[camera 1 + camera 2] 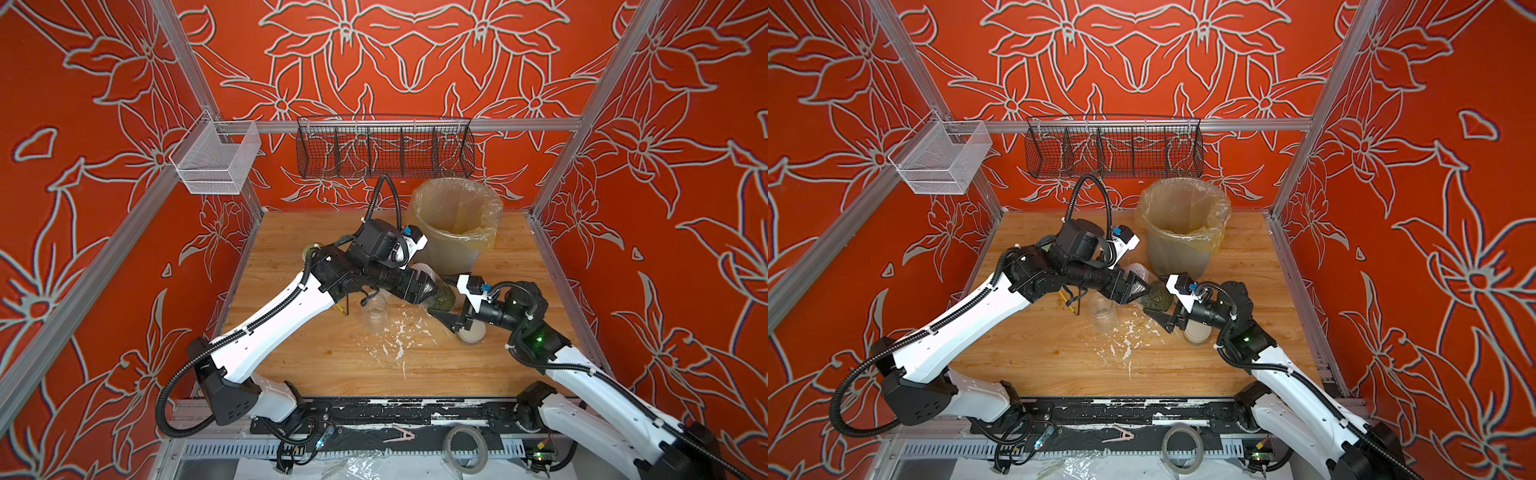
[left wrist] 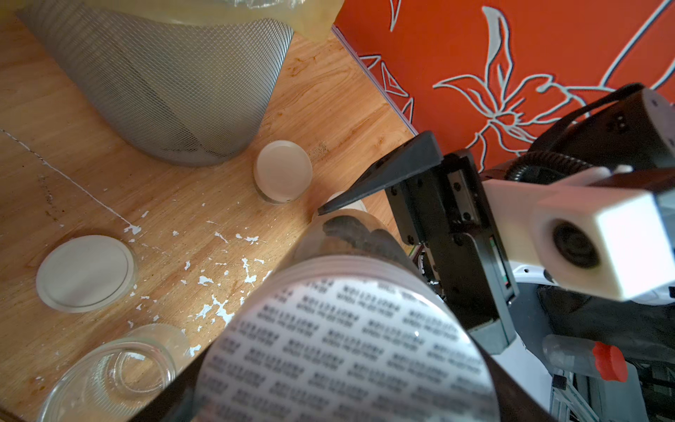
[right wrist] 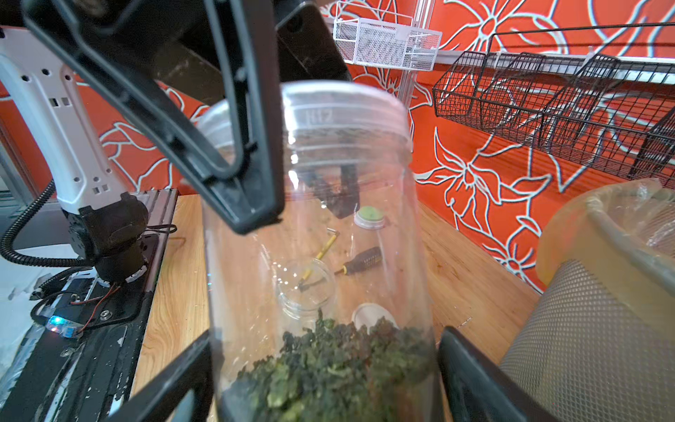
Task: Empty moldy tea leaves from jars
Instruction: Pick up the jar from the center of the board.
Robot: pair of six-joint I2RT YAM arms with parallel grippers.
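Lid (image 2: pixel 350 350) and neck clamped in left gripper (image 1: pixel 428 289), jar (image 3: pixel 321 219) slanting base-down toward right gripper (image 1: pixel 451 300), leaves (image 3: pixel 328 365) at that end between its jaws, whether spread or gripping unclear, bin (image 1: pixel 453 249) behind

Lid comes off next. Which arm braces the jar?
Right. The right gripper straddles the jar at its leafy base; the left gripper is clamped at the lid end, so it likely twists.

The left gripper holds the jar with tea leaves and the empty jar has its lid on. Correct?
No: the empty jar is open, a lid lying beside it, as the left wrist view shows. The left gripper does hold the jar with tea leaves.
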